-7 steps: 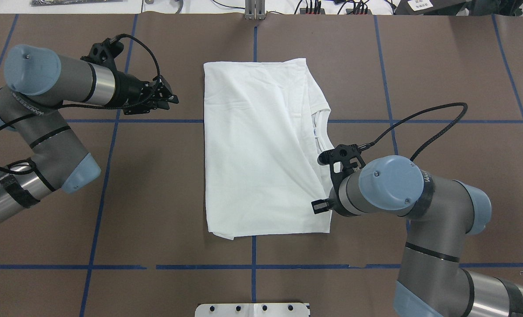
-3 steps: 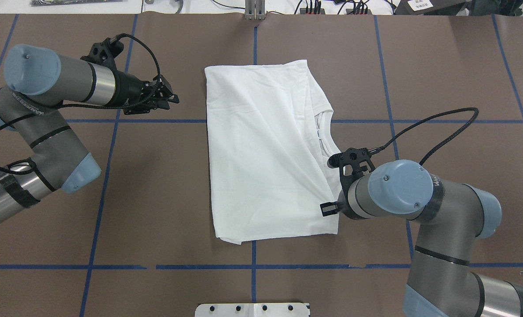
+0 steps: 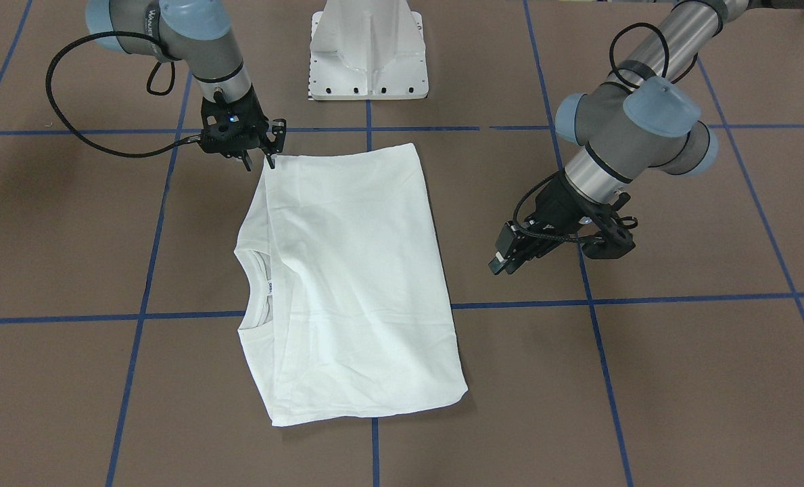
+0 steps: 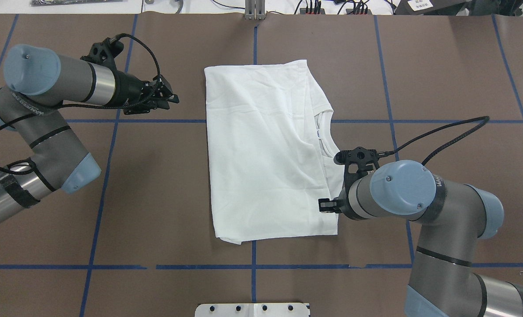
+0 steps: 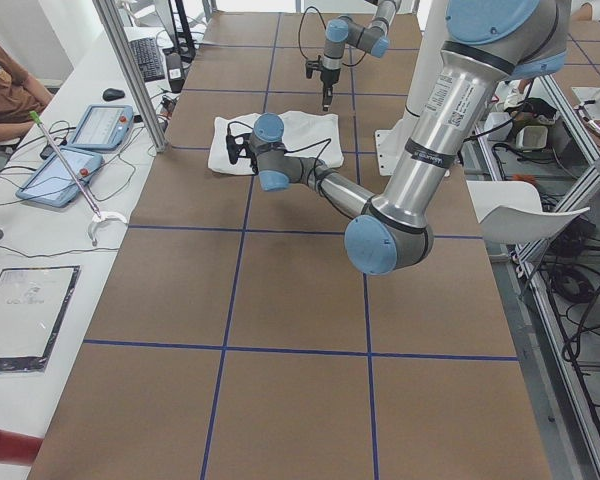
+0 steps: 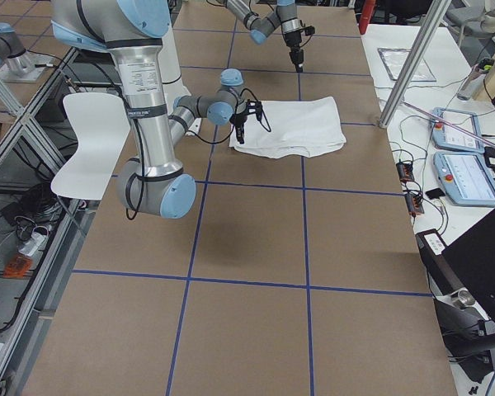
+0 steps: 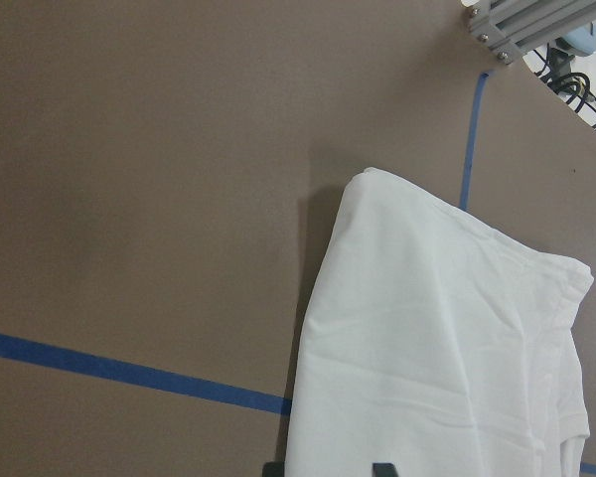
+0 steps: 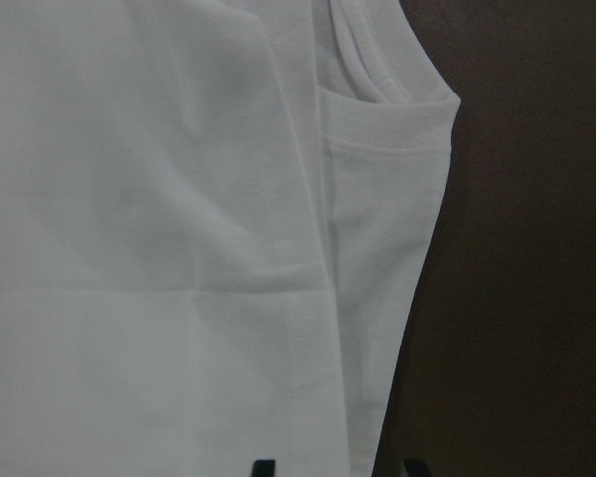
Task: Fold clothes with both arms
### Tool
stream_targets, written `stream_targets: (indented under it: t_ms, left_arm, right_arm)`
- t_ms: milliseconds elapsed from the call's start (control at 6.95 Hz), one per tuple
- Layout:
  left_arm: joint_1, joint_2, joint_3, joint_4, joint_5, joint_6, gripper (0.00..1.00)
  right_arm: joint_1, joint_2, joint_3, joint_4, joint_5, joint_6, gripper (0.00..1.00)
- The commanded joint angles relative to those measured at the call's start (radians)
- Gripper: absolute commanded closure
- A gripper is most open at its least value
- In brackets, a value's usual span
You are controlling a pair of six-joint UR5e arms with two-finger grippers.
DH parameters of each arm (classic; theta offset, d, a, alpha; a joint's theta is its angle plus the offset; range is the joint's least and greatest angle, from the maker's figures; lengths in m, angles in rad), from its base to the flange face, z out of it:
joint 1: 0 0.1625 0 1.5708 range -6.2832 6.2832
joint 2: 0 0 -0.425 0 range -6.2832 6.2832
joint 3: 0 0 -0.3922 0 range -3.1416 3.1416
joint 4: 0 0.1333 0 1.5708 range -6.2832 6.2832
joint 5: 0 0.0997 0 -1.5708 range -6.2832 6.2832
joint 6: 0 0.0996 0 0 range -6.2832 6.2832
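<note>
The clothes are one white shirt (image 4: 265, 149) folded into a long rectangle, lying flat in the middle of the brown table (image 4: 441, 79). Its ribbed collar (image 4: 325, 132) shows at the right edge, and the shirt (image 3: 354, 270) shows no print. My right gripper (image 3: 259, 164) stands open at the shirt's corner nearest the robot. In the right wrist view its fingertips (image 8: 263, 467) straddle the fabric edge. My left gripper (image 4: 173, 97) hovers open and empty to the left of the shirt, apart from it. The left wrist view shows the shirt (image 7: 437, 348) ahead.
Blue tape lines (image 4: 155, 267) grid the table. The white pedestal base (image 3: 368, 54) stands at the robot's side of the table. In the exterior left view a side bench holds tablets (image 5: 100, 125), and a seated person (image 5: 0, 80) is beside it.
The right gripper moved right, and the shirt's near end slid right with it. Since then the shirt lies still and the right wrist has shifted slightly. The left arm has not moved.
</note>
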Motion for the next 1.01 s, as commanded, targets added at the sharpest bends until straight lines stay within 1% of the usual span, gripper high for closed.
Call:
stream_targets:
  t_ms: [0,144,288,432,576,864]
  left_arm:
    - [0.000,-0.001,0.000,0.000,0.000,0.000,0.60]
    - [0.002,0.000,0.000,0.000,0.000,0.000,0.60]
    - [0.002,-0.001,0.000,0.000,0.000,0.000,0.60]
    - [0.002,-0.003,0.000,0.000,0.000,0.000,0.60]
    - [0.002,-0.003,-0.002,0.000,0.000,0.000,0.59]
    - [0.002,-0.003,-0.002,0.000,0.002,-0.001,0.59]
  right_arm:
    - [-0.005,-0.002,0.001,0.033,-0.002,0.381,0.00]
    - [-0.010,-0.002,0.001,0.061,-0.011,0.563,0.00]
    - [-0.019,-0.003,-0.010,0.096,-0.022,0.785,0.00]
    - [-0.056,-0.002,-0.010,0.098,-0.084,0.892,0.00]
    - [-0.097,0.005,-0.026,0.095,-0.129,0.900,0.01]
    - [-0.102,-0.008,-0.037,0.095,-0.133,0.903,0.02]
